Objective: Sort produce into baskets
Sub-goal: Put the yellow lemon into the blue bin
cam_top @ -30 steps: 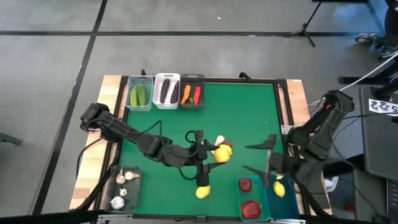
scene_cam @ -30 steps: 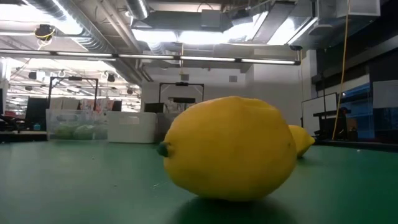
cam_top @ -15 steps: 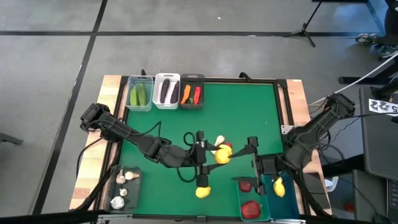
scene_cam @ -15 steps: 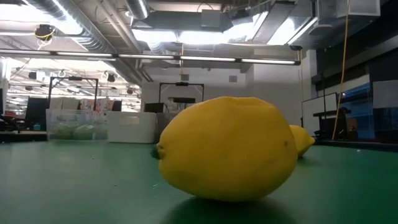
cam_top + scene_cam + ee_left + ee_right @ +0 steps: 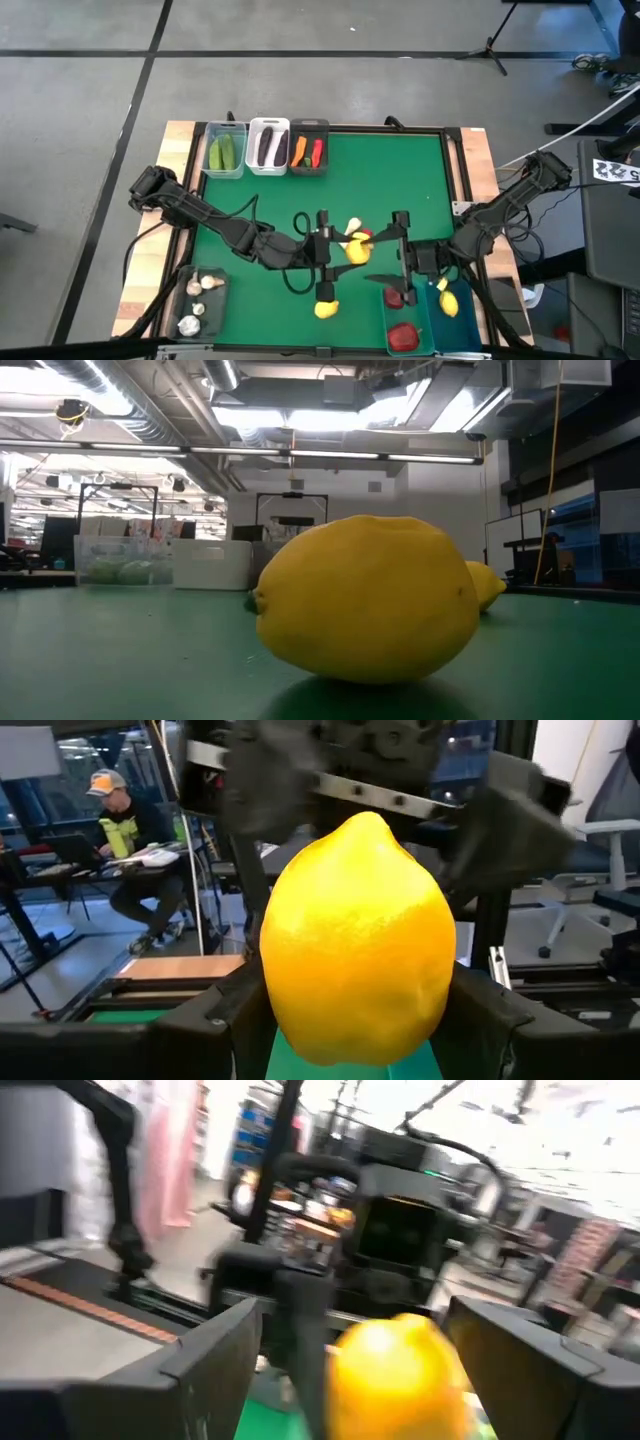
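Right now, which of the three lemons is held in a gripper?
The lemon mid-table, clamped in the left gripper. Another lemon lies loose on the mat near the front edge, and the third sits in the blue bin.

The counter (image 5: 400, 180) has a green top and a pale wood edge. The lemons (image 5: 355, 250) are yellow, and the round fruits (image 5: 403, 335) are red in a teal bin (image 5: 432, 330). The cucumbers (image 5: 224, 152) are green, the eggplants (image 5: 267, 147) purple, the carrot (image 5: 299, 151) orange, the chili (image 5: 317, 152) red, the garlic (image 5: 188, 324) white. Both tools (image 5: 322, 262) are black.
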You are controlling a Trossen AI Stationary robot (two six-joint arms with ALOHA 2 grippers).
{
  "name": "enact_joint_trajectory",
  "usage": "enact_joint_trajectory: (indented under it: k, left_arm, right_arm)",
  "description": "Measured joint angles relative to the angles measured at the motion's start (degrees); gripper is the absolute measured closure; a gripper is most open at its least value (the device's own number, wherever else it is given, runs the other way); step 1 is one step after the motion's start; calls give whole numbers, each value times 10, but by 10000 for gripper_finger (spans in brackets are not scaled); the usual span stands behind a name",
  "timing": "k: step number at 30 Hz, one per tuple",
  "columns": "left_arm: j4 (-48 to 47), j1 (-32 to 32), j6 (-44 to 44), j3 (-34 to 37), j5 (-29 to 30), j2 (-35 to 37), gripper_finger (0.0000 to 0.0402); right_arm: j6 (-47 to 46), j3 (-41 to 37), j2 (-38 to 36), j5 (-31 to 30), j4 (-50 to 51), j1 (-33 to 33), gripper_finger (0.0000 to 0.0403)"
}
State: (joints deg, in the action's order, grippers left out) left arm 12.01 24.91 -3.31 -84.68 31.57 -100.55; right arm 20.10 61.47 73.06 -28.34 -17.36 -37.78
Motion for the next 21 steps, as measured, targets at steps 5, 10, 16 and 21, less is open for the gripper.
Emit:
enact_joint_trajectory:
  k: [5,10,16,21]
  left_arm:
    - [-2,-3,0,0,0,0,194]
    - [-2,-8,0,0,1,0,194]
    - [-2,-13,3,0,-8,0,194]
    - [-2,-14,5,0,-14,0,194]
  right_arm:
    - [14,0,-1,-38,-2,0,84]
    - [6,0,4,-18,10,11,84]
    - [-17,-1,5,8,11,23,84]
    - [-21,-1,6,9,17,27,84]
